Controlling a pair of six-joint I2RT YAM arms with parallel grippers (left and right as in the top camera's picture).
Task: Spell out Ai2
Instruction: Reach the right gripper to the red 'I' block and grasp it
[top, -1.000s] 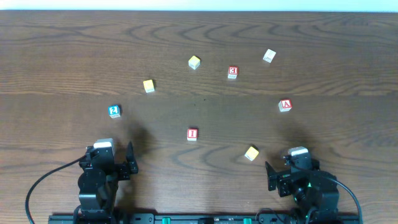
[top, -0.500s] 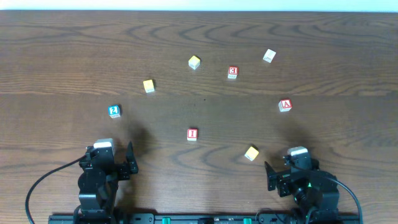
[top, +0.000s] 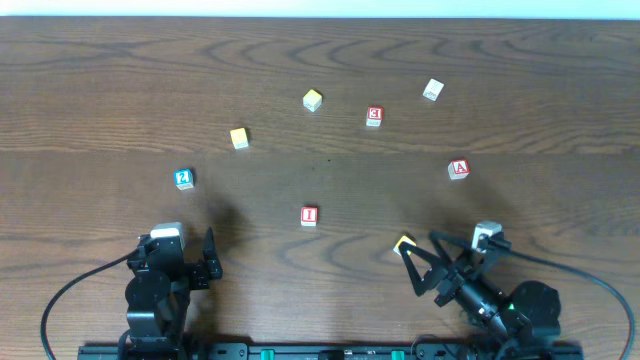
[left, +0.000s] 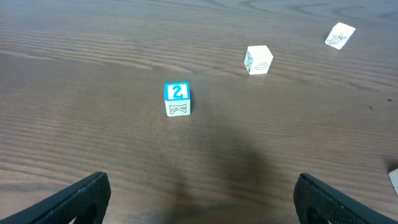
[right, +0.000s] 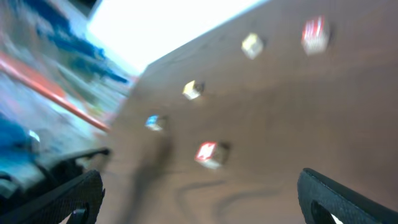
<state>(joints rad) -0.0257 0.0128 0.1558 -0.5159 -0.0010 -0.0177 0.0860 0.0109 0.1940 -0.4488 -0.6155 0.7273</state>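
The red A block (top: 459, 169) lies at the right of the table. The red I block (top: 309, 215) lies in the middle and shows blurred in the right wrist view (right: 211, 152). The blue 2 block (top: 183, 178) lies at the left and shows in the left wrist view (left: 177, 99). My left gripper (top: 205, 262) is open and empty, near the front edge, short of the 2 block; its fingers frame the left wrist view (left: 202, 202). My right gripper (top: 421, 258) is open and empty, turned towards the left; in its own view (right: 199, 199) nothing is between the fingers.
A yellow block (top: 404, 243) lies right by my right fingertip. Further back lie another yellow block (top: 239, 138), a cream block (top: 313, 99), a red block (top: 374, 115) and a white block (top: 432, 89). The right wrist view is motion-blurred.
My right arm has swung and turned left, its open fingers now beside the near yellow block. The left arm and all blocks have not moved.
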